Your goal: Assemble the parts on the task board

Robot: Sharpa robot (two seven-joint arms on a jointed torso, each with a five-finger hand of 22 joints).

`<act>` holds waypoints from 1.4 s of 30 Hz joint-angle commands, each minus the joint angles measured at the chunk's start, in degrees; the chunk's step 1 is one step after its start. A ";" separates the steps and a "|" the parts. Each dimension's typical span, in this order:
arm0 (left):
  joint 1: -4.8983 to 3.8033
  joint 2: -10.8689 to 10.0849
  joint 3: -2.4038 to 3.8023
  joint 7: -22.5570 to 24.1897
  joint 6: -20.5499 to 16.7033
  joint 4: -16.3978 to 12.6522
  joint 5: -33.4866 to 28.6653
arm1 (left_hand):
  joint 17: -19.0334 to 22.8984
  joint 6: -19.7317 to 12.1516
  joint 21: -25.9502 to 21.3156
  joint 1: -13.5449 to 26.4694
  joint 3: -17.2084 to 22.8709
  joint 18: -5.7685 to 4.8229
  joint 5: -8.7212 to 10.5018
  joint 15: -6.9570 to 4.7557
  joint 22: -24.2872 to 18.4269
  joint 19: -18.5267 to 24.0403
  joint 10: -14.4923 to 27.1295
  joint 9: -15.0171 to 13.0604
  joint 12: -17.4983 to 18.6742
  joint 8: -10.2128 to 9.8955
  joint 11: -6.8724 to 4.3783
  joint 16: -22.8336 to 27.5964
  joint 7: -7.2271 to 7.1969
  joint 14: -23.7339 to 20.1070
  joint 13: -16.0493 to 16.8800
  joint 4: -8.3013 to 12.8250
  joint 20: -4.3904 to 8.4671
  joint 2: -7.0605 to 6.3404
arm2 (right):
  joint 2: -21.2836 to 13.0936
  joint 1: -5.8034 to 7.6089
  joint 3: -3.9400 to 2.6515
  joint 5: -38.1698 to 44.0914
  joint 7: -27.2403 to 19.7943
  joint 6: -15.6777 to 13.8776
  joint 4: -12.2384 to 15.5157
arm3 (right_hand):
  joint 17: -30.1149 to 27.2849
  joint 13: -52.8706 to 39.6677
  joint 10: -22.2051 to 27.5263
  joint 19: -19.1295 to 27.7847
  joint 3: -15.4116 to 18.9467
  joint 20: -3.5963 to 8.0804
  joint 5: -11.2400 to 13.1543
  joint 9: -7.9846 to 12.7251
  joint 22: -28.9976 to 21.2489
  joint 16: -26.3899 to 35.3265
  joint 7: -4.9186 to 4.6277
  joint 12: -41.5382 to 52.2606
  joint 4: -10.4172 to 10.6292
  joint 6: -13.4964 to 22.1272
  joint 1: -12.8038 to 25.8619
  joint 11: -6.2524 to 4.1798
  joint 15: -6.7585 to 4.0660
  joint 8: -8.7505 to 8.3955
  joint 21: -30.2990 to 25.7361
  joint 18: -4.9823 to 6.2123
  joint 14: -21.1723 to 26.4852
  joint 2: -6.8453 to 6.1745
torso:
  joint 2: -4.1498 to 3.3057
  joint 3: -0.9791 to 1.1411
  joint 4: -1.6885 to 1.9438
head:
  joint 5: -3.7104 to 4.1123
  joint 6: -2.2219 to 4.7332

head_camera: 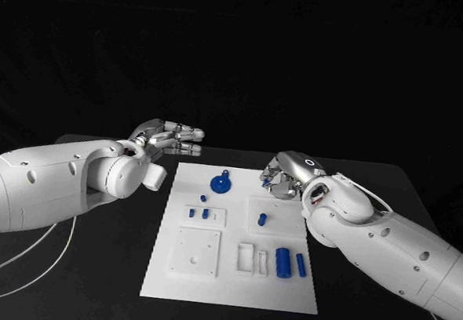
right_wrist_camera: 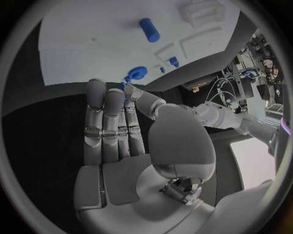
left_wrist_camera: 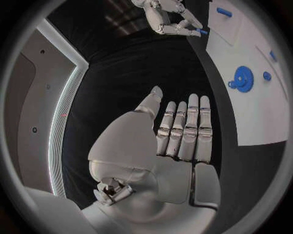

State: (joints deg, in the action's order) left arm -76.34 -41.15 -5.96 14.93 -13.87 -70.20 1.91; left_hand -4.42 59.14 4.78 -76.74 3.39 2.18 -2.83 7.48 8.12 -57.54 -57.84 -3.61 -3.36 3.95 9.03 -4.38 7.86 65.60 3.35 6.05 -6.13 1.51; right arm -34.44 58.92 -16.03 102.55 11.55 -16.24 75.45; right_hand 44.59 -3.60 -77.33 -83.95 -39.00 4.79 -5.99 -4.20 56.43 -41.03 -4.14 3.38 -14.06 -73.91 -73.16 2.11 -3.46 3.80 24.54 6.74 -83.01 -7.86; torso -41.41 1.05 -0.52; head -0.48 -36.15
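Note:
The white task board [head_camera: 172, 279] lies in the middle of the table. On its far part rests a blue gear [head_camera: 221, 183], with small blue pegs [head_camera: 199, 213] nearer. Two blue cylinders [head_camera: 284, 262] stand side by side on the near right part. My right hand [head_camera: 286, 175] hovers over the board's far right corner, and its thumb and a finger pinch a small blue part [left_wrist_camera: 202, 31]. My left hand [head_camera: 172, 138] is off the board's far left corner, flat and holding nothing, its fingers [left_wrist_camera: 186, 131] straight and side by side.
The black table [head_camera: 106, 255] surrounds the board. White cables [head_camera: 14, 260] trail from my left arm across the near left of the table. White raised fixtures [head_camera: 197, 251] sit on the board's near half.

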 commanded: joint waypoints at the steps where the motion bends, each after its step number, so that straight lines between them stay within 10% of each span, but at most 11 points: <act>1: -0.20 0.56 0.06 0.77 -0.10 0.10 -0.19 | 0.03 0.11 0.19 -0.28 -0.23 0.51 -0.03 -0.11 -0.10 -0.38 0.19 0.01 -0.33 0.07 0.00 0.09 0.32 -0.32 0.02 -0.10 -0.18 0.26 | 1.08 -0.20 -0.03 -1.43 -1.25 -0.56 0.46 | 0.07 -0.06 -0.77 -0.08 0.13 0.33 -0.02 -0.09 0.46 0.34 -0.12 0.19 0.05 -0.05 0.07 -0.69 -0.35 -0.13 -0.45 0.74 0.05 0.44 | 0.00 -0.01 0.27 | -0.66 0.12; 8: -0.20 1.48 0.06 1.24 -0.65 0.31 -0.31 | 0.03 0.11 0.25 -0.36 -0.19 0.50 -0.03 -0.11 -0.29 -0.38 0.03 0.01 -0.31 0.07 -0.03 0.09 0.32 -0.33 0.02 -0.11 -0.17 0.26 | 3.80 -0.50 0.72 -0.69 -1.35 -0.68 0.04 | 0.06 -0.06 -0.74 -0.19 0.12 0.33 0.45 -0.08 0.91 0.40 -0.13 0.18 -0.23 -0.01 0.00 -0.66 -0.36 -0.15 -0.58 0.83 0.02 0.63 | -0.06 -0.09 0.40 | -2.50 -0.10; 22: -0.20 2.65 0.06 1.86 -1.34 0.53 -0.34 | 0.01 0.12 0.31 -0.41 -0.13 0.51 -0.05 -0.14 -0.38 -0.41 -0.09 0.01 -0.34 0.09 -0.06 0.07 0.31 -0.29 0.02 -0.14 -0.17 0.33 | 9.45 -0.91 5.75 2.45 -1.13 -0.31 -3.12 | -0.29 -0.06 -0.65 -0.49 0.14 0.31 0.64 -0.09 4.08 0.50 -0.14 0.18 -1.03 0.05 0.36 -0.63 -0.33 -0.14 -0.95 0.83 -0.07 1.12 | -0.10 -0.05 0.36 | -4.59 -0.90; 42: -0.20 2.99 0.06 1.80 -1.42 0.64 -0.34 | 0.01 0.23 0.46 -0.53 -0.06 0.50 -0.05 -0.12 -0.80 -0.35 -0.13 0.01 -0.33 0.10 -0.07 0.08 0.27 -0.37 0.02 -0.09 -0.18 0.36 | 9.58 -1.39 6.64 2.83 -0.89 -0.18 -1.19 | -0.45 -0.05 -0.67 -0.80 0.21 0.32 0.07 -0.10 5.28 0.28 -0.13 0.16 -1.17 0.04 0.60 -0.65 -0.37 -0.16 -1.39 0.95 -0.12 1.18 | -0.13 -0.08 0.37 | -5.64 -1.39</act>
State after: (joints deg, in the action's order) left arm -76.35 -38.22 -5.97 15.87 -15.10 -69.55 1.79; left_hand -4.42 59.14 4.86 -76.99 3.39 2.18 -2.83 7.48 7.50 -57.53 -57.85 -3.62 -3.36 3.95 9.03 -4.38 7.87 65.60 3.35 6.05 -6.13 1.75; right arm -24.71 57.61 -9.42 104.52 10.84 -16.79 73.76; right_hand 44.19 -3.59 -77.30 -83.93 -38.75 4.79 -5.59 -4.21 61.68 -40.58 -4.15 3.17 -14.95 -73.88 -72.79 1.72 -3.44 3.36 23.31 6.86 -83.03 -7.17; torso -41.48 0.96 -0.16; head -5.86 -37.37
